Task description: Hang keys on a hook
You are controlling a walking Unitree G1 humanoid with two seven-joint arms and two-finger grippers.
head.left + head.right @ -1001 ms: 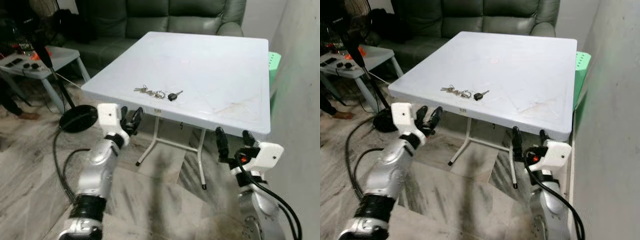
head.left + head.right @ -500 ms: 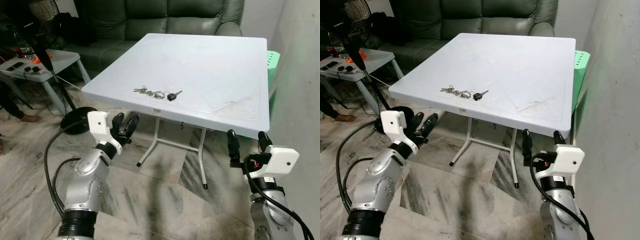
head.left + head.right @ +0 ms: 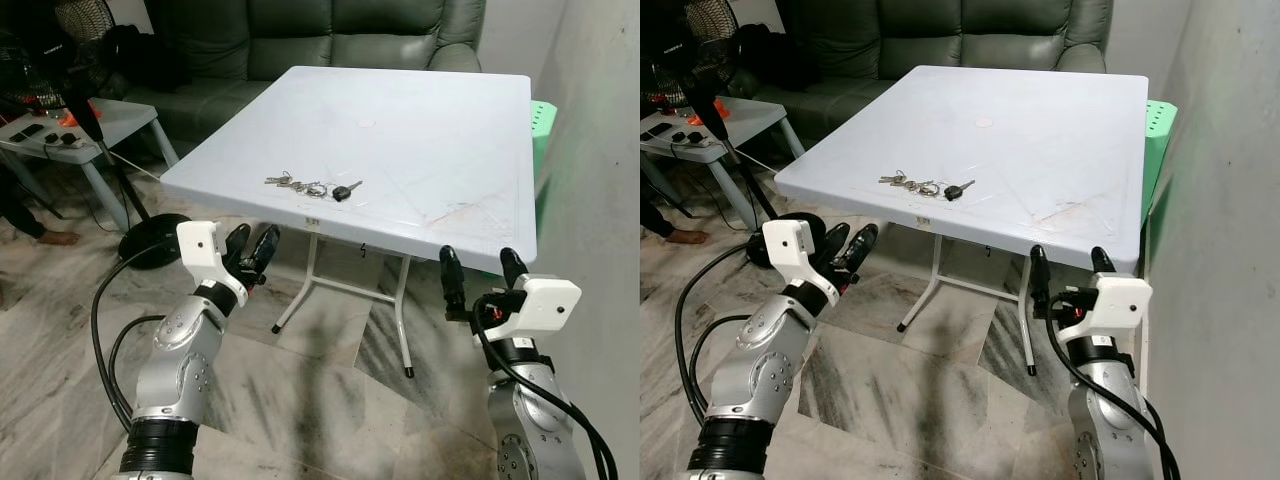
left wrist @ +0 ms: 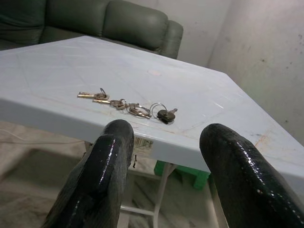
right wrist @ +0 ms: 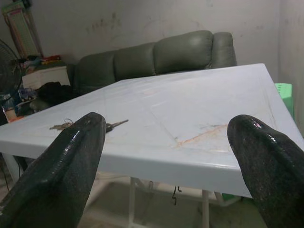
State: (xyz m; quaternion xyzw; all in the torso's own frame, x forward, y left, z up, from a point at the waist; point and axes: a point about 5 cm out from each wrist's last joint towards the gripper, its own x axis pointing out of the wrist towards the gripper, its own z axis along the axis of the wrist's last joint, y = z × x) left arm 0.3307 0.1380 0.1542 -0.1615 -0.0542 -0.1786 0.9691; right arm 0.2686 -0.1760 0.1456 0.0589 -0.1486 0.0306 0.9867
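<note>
Keys (image 3: pixel 312 186) lie near worktop (image 3: pixel 450 130) edge, easy to reach | our left pincer (image 3: pixel 252 250) open in front of them | our right pincer (image 3: pixel 477 283) open, waiting.

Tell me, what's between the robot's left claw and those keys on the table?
Nothing but the table's near edge and a strip of bare white top. The left wrist view shows it best: the open left gripper sits just short of the rim, with the keys a little past it.
</note>
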